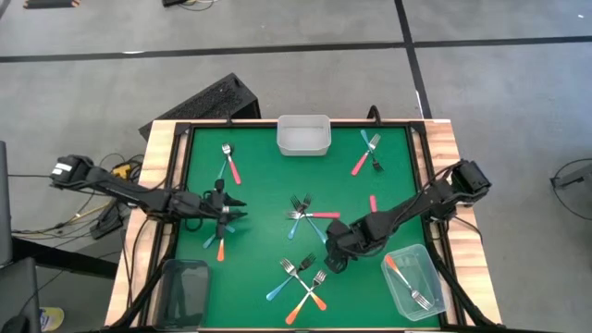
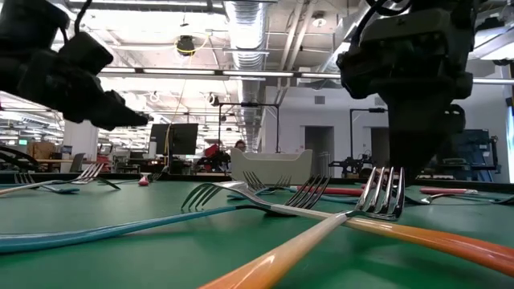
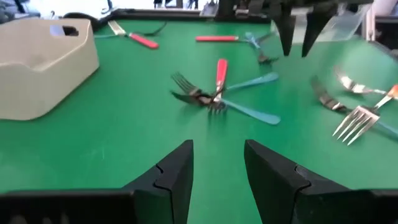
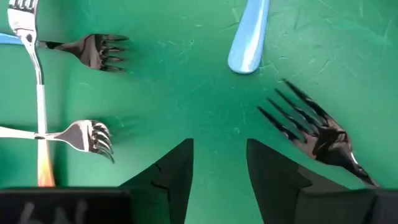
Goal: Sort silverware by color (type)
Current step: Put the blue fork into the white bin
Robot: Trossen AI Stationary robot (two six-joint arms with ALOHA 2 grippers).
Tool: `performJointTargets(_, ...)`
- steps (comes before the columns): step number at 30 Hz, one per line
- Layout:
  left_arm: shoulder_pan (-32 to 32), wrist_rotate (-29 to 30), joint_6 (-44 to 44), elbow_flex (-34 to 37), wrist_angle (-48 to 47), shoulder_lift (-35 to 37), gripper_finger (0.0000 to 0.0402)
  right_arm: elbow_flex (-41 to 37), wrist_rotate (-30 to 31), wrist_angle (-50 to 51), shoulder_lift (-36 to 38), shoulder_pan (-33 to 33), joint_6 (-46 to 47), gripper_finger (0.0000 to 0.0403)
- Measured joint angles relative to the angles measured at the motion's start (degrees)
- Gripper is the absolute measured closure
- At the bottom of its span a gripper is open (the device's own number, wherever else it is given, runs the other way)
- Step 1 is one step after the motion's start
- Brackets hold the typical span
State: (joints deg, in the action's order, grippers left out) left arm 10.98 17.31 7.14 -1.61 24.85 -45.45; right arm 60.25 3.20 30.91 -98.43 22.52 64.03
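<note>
Small forks with blue, pink-red or orange handles lie scattered on the green mat. There is a central pile (image 1: pixel 305 215), a near pile (image 1: pixel 301 282), a pair at the far left (image 1: pixel 228 165), a pair at the far right (image 1: pixel 368 153), and one orange fork (image 1: pixel 220 246) by my left gripper. My left gripper (image 1: pixel 236 215) (image 3: pixel 217 168) is open and empty, held low and pointing at the central pile (image 3: pixel 214 93). My right gripper (image 1: pixel 333 261) (image 4: pixel 217 165) is open and empty, pointing down over bare mat between a blue handle end (image 4: pixel 249 37) and fork tines (image 4: pixel 317 134).
A white container (image 1: pixel 303 136) stands at the far edge. A clear container (image 1: pixel 413 282) at the near right corner holds an orange fork. A dark-tinted container (image 1: pixel 185 287) sits at the near left corner. A black frame borders the mat.
</note>
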Motion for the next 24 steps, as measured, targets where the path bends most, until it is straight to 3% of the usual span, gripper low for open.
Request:
performJointTargets(6, -0.09, 3.36, -0.63, 0.0, 2.0, -1.57, 0.0272, -0.02, 0.52, 5.15, 1.47, -1.14, -0.04, 0.0194)
performJointTargets(13, -0.07, 3.72, -0.57, 0.0, 1.63, -1.31, 0.0272, -0.02, -0.05, 12.48, 1.49, -1.13, -3.85, 0.02)
performJointTargets(24, -0.08, 4.71, -0.44, 0.0, 1.65, -1.31, 0.0272, -0.03, 4.89, 15.79, 0.5, -2.49, -25.23, 0.0217)
